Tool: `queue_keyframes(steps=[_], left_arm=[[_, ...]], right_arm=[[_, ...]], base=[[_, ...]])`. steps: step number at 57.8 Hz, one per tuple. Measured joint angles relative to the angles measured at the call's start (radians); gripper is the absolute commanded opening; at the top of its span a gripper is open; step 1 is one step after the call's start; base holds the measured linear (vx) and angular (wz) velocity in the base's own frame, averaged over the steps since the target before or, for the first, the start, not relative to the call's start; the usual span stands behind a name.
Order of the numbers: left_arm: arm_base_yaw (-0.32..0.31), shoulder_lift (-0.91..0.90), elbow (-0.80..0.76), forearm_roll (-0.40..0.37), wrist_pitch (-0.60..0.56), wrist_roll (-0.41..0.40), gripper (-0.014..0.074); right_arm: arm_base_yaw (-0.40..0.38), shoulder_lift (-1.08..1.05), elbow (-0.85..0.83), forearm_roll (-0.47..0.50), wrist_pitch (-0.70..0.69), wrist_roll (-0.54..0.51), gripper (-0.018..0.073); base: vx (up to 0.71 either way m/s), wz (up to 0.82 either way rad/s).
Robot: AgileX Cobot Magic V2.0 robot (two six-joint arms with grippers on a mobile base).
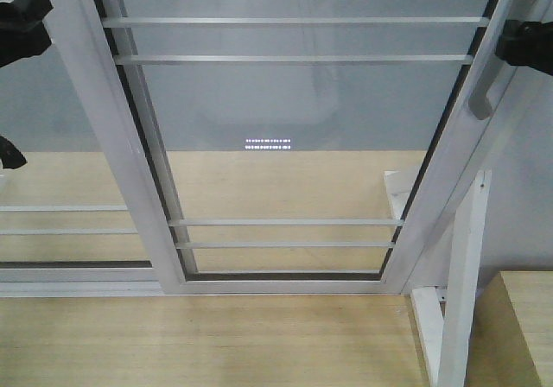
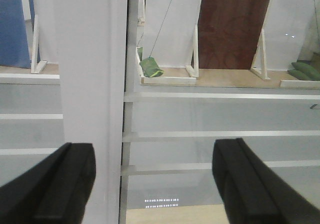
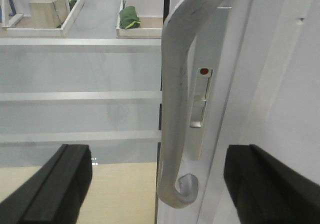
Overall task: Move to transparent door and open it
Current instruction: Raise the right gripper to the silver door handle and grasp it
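The transparent door (image 1: 285, 59) fills the front view, clear glass in a white frame with thin paired bars. Its curved grey bar handle (image 1: 486, 80) runs down the right stile. My right gripper (image 1: 523, 43) hovers just right of that handle. In the right wrist view the handle (image 3: 174, 109) and a small latch with a red dot (image 3: 204, 72) stand between the wide-apart fingers of the right gripper (image 3: 157, 184), untouched. My left gripper (image 2: 155, 184) is open too, facing the white left stile (image 2: 92, 84) and holding nothing. It shows black at the top left of the front view (image 1: 22, 24).
A white upright post with a brace (image 1: 462, 275) stands at the lower right beside a pale wooden block (image 1: 523, 326). Another barred glass panel (image 1: 60, 218) overlaps on the left. Through the glass are green bags (image 2: 151, 66) and a brown board (image 2: 232, 24).
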Motion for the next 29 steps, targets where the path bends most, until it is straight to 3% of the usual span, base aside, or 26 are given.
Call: queue_keyframes(steps=[29], left_arm=[[0.0,0.0,0.0,0.0,0.0,0.001,0.0586]], right_arm=[[0.0,0.308,-0.287,-0.001,0.007,-0.077,0.0586]], base=[[0.0,0.0]])
